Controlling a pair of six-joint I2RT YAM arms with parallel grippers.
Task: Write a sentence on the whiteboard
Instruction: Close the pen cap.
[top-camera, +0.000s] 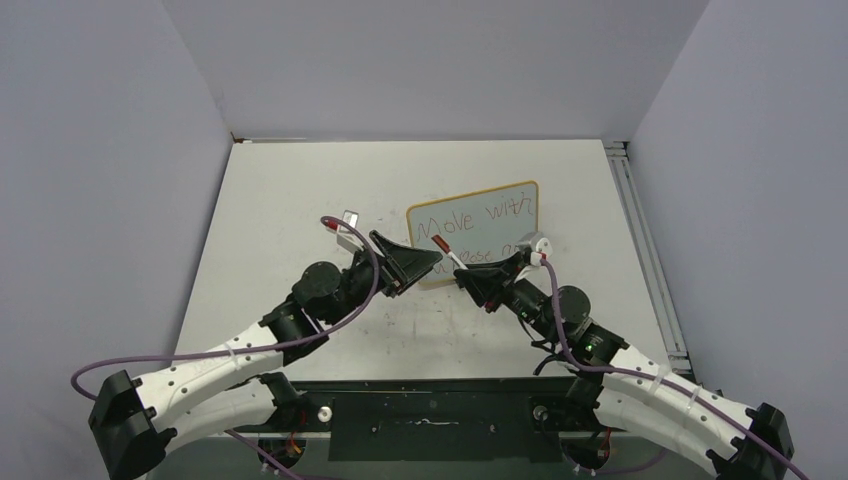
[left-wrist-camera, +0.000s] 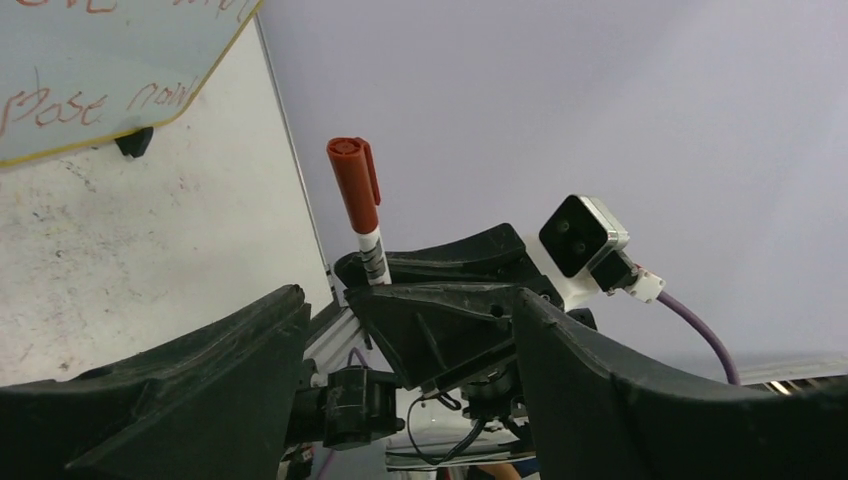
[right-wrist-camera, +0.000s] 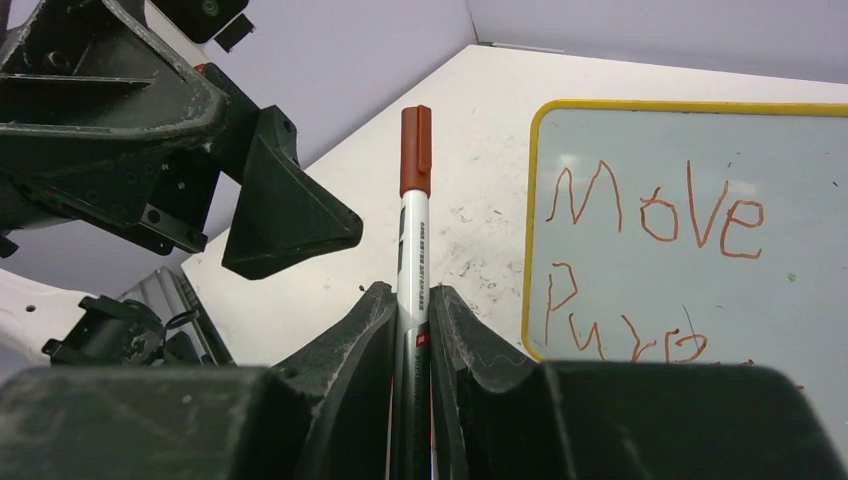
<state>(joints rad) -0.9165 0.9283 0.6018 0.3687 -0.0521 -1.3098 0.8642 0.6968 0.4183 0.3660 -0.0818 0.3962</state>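
Observation:
The whiteboard (top-camera: 476, 226) stands on the table with its yellow frame and red-brown lettering. The sentence (top-camera: 470, 222) reads "Move with" on its first line; the second line is partly covered by the arms. The right wrist view shows "Move" (right-wrist-camera: 655, 205) above "Purp" (right-wrist-camera: 618, 322), and the left wrist view shows "pose" and a short word (left-wrist-camera: 70, 105). My right gripper (right-wrist-camera: 412, 295) is shut on a capped red-brown marker (right-wrist-camera: 414, 225), in front of the board. It also shows in the top view (top-camera: 447, 252). My left gripper (top-camera: 425, 262) is open and empty, facing the marker (left-wrist-camera: 357, 200).
A small pale camera sits on my left wrist, left of the board. A metal rail (top-camera: 640, 250) runs along the table's right edge. Grey walls close in the left, right and back. The two grippers are close together, tip to tip.

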